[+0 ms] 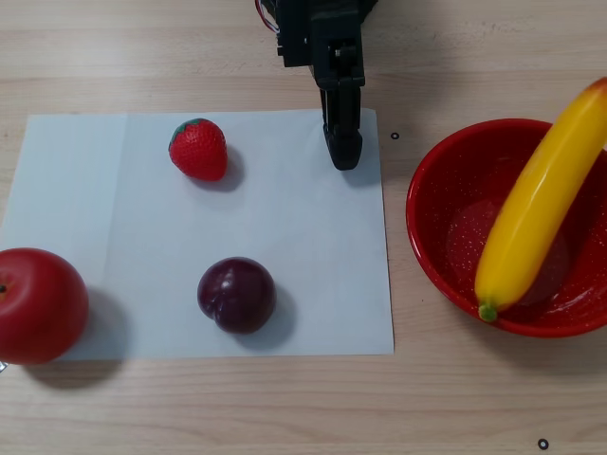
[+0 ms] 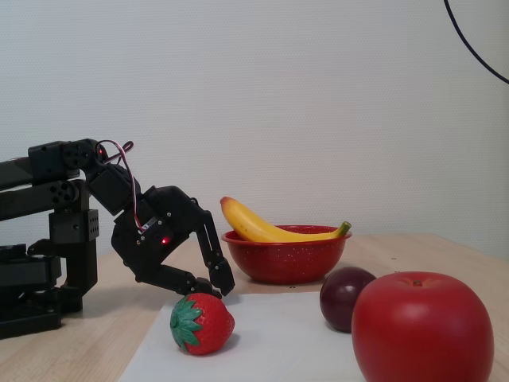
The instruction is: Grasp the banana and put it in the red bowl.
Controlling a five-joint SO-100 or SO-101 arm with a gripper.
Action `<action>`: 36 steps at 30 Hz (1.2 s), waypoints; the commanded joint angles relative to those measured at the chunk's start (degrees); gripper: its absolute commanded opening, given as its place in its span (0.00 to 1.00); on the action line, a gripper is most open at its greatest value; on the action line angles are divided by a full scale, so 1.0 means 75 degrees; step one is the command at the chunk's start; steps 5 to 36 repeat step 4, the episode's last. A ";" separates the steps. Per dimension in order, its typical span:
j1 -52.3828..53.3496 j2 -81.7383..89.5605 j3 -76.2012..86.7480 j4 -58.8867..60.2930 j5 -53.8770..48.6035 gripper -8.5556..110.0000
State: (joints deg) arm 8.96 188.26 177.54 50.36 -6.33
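While the banana (image 1: 536, 204) is already lying across the red bowl (image 1: 446, 194), its green stem is resting on the near rim in the other view and its orange tip is jutting past the far rim. That perch looks like the main risk: any knock to the bowl could be tipping the long fruit out onto the surface (image 1: 285, 408). The gripper (image 1: 342, 152) is hanging empty over the top edge of the paper (image 1: 114, 190), its fingers (image 2: 221, 282) looking pressed together and gripping nothing. In the fixed view they are sitting just above the strawberry (image 2: 202, 322), so a low sweep could be nudging it. A plum (image 1: 237, 294) and an apple (image 1: 38, 305) are sitting on the paper too. Pale wood is carrying everything, with a plain white wall (image 2: 318, 95) behind.
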 commanded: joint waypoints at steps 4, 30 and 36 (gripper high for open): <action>-0.0129 -0.0082 0.0035 0.0105 -0.0094 0.07; -0.0129 -0.0082 0.0035 0.0105 -0.0094 0.07; -0.0129 -0.0082 0.0035 0.0105 -0.0094 0.07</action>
